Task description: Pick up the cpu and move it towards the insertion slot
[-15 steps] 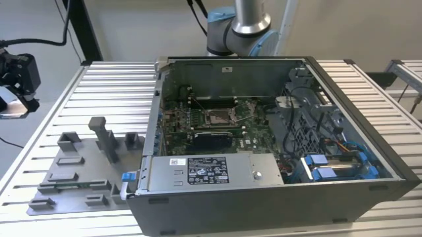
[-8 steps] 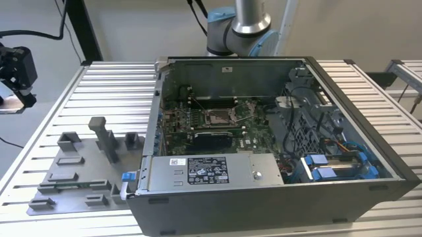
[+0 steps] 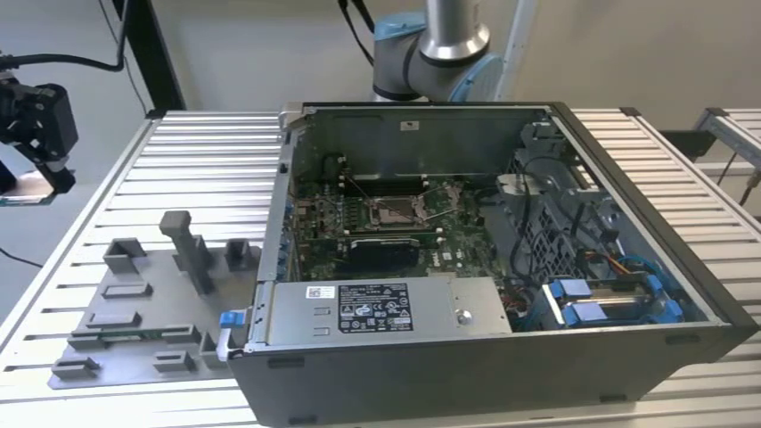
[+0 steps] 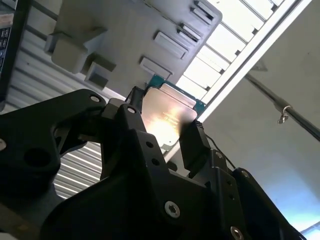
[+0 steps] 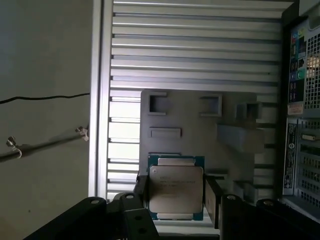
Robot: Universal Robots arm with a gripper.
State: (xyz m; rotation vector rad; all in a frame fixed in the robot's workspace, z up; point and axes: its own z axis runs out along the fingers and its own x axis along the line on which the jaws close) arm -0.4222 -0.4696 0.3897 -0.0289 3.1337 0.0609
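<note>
Pinching the cpu (image 5: 176, 187) between the jaws of the gripper (image 5: 176, 196), with 1 black finger (image 5: 141, 192) pressed against each of 2 opposite side edges and the silvery top face turned up toward the wrist. Held clear of the grey tray (image 5: 200, 125), well below the jaws on the ribbed table (image 5: 200, 45). Well apart from the jaws: the insertion slot (image 3: 393, 211), flat inside the open computer case (image 3: 618, 267), metal frame and pale centre showing.

Probably light and rigid, so little squeeze needed. Likely slippery along those thin edges, with not much depth for the pads to bite. Judged fragile too: underside contacts and corners easily marred, so best gripped by the side edges only, as here, never by the faces. Seems roughly centred between the jaws in both wrist views, teal-green board rim showing past the silver plate on the free sides. Some risk of twisting in the grip if knocked against a case wall.
</note>
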